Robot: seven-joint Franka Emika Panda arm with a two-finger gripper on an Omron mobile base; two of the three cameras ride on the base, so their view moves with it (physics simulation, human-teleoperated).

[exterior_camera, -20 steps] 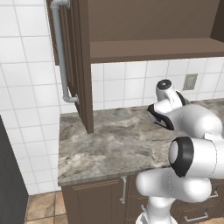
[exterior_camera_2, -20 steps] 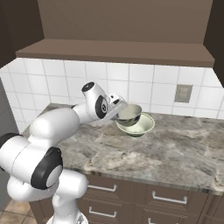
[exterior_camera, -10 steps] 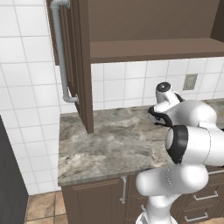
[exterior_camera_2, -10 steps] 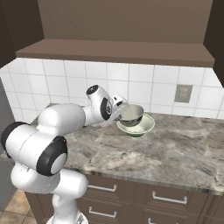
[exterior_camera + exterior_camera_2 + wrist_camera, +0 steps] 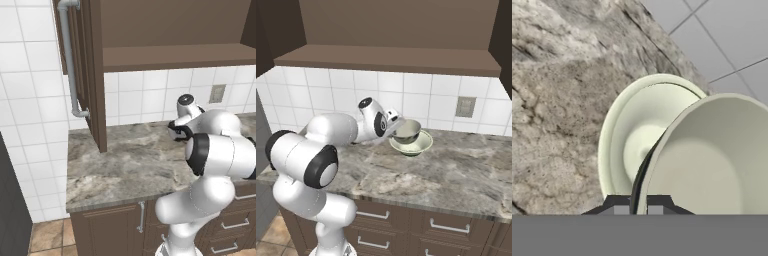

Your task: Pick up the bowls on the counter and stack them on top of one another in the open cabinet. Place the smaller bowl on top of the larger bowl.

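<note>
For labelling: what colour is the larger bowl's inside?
Pale cream-white; the larger bowl shows it best in the hand view.

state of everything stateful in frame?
small bowl: lifted off the counter, tilted, rim pinched by the end effector
big bowl: upright on the counter, empty, partly under the small bowl
end effector: shut on the small bowl's rim
cabinet: door open, visible shelf bare
drawers: shut
</note>
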